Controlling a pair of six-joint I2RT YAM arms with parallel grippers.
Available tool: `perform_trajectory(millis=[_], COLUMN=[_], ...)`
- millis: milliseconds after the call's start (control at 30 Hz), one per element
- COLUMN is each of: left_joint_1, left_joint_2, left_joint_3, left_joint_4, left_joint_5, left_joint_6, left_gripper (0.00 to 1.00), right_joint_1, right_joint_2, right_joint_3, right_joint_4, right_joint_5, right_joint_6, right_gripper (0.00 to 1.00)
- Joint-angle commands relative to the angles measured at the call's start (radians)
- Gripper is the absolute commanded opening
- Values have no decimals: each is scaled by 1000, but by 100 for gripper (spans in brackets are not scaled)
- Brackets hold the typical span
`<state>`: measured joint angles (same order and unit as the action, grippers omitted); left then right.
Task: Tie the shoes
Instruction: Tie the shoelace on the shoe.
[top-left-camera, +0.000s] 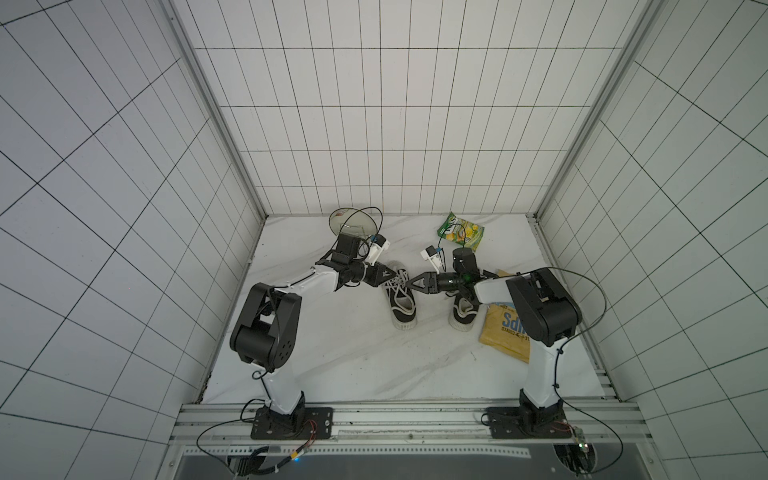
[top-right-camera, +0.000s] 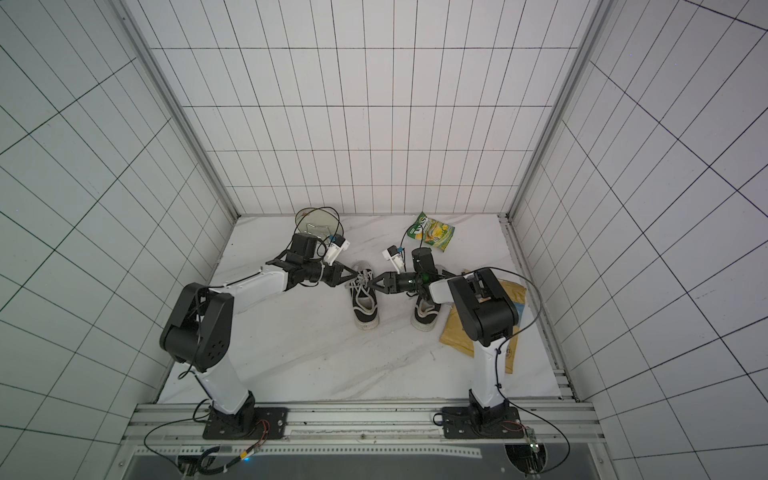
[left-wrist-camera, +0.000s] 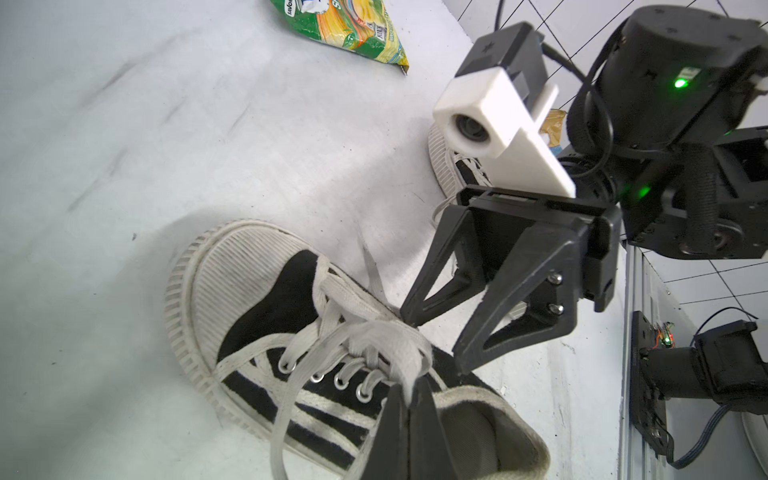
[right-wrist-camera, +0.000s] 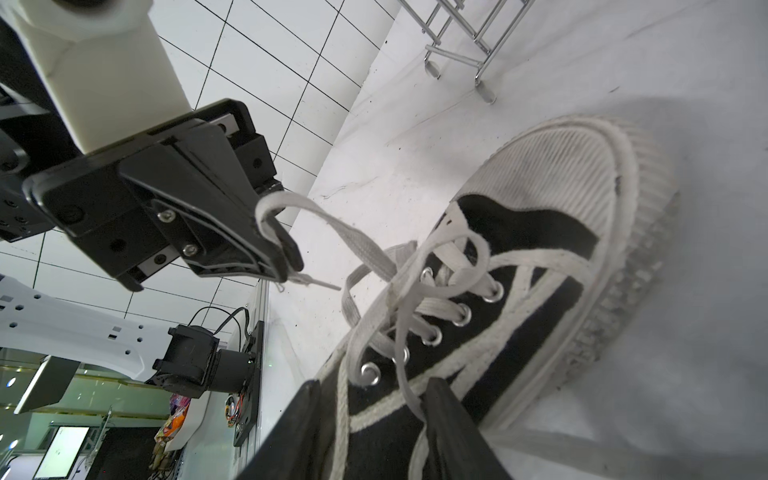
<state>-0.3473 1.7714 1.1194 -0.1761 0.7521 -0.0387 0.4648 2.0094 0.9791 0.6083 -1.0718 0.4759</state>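
- Your left arm reaches forward and inward from its base, with the elbow raised and the forearm sloping down toward the middle
- Your left gripper points at its counterpart, jaws pressed together and pinching a lace
- Your right arm takes the mirrored pose, with the elbow high and the wrist turned inward
- Your right gripper has its jaws standing apart
- In both top views the two gripper tips sit just beside each other; contact cannot be confirmed
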Motion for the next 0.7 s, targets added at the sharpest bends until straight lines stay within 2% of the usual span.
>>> perform_trajectory(millis=[0, 133, 300, 667], left_joint_1=[6, 20, 25, 27], left_joint_2=[-32, -46, -57, -55], left_joint_3=[-14, -24, -41, -40], left_joint_4=[27, 41, 59, 60], left_joint_5=[35, 48, 65, 78], left_joint_6=[-28, -65, -96, -117], left_gripper=[0, 0, 0, 0], right_joint_1=[-1, -10, -12, -3], right_joint_2=[20, -6, -20, 41], right_joint_3=[21, 10, 36, 74], right_joint_4=[46, 32, -119, -142], right_joint_5=[7, 31, 50, 44], right_joint_6=[-37, -65, -189, -227], right_gripper=[44, 45, 43, 19])
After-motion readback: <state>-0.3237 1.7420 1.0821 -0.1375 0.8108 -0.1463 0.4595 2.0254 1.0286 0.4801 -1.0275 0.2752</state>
